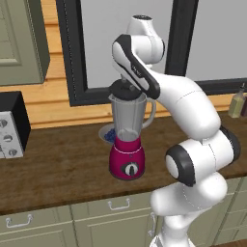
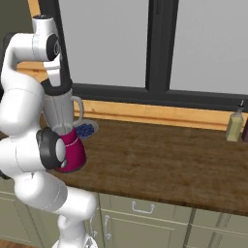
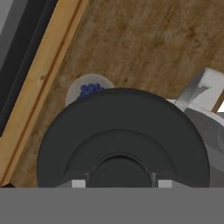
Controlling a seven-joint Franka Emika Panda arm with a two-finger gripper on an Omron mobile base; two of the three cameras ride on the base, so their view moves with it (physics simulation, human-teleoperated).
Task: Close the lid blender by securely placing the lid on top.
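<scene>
The gripper (image 3: 119, 181) pinches the raised knob of the black lid (image 3: 122, 131), which sits on the blender (image 1: 128, 140) jar's rim on the wooden counter (image 2: 160, 160) below a dark-framed window (image 2: 160, 48)

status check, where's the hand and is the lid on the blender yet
Hand right above the blender, closed on the lid knob. Lid at the jar rim; fully seated or not, cannot tell. Blueberry plate behind the blender, not in the way.
</scene>
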